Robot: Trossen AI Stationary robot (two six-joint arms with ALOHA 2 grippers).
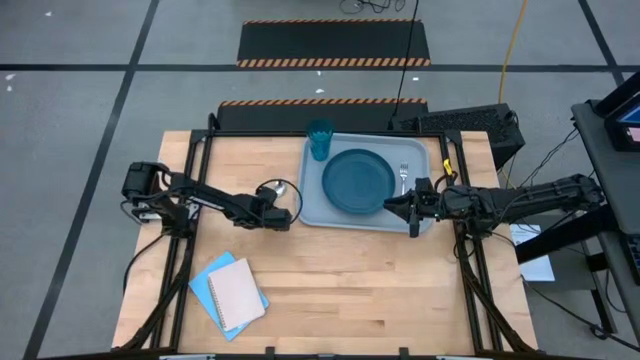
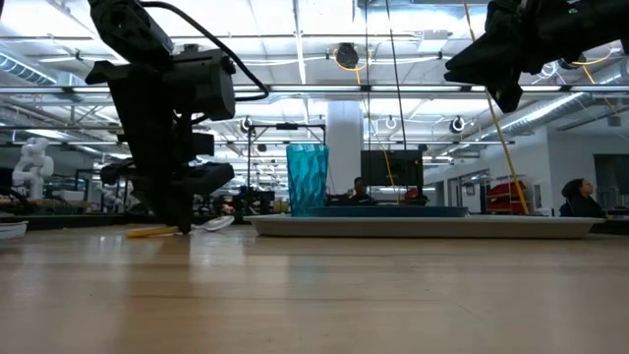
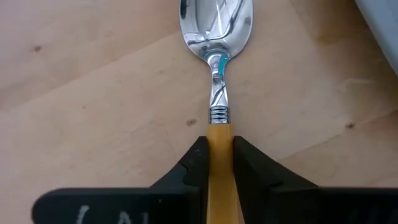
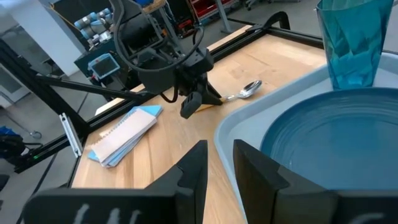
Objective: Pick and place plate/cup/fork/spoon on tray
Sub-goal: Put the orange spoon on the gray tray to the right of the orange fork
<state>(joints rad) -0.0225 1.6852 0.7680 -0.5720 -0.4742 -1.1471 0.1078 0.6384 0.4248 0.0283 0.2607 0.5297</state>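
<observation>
The spoon (image 3: 217,81) lies on the tabletop (image 1: 350,290) just left of the tray (image 1: 312,215), bowl toward the tray, its long axis in line with the left gripper (image 3: 219,163), whose fingers are closed on the yellow handle. The right gripper (image 4: 219,163) hangs over the tray's near right part, fingers slightly parted, holding nothing

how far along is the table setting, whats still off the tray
Done: the plate, cup and fork sit on the tray. In hand: the left pincer is closed on the spoon handle, its bowl on the table left of the tray. Left: moving it onto the tray. The right pincer waits above the tray's near edge.
</observation>
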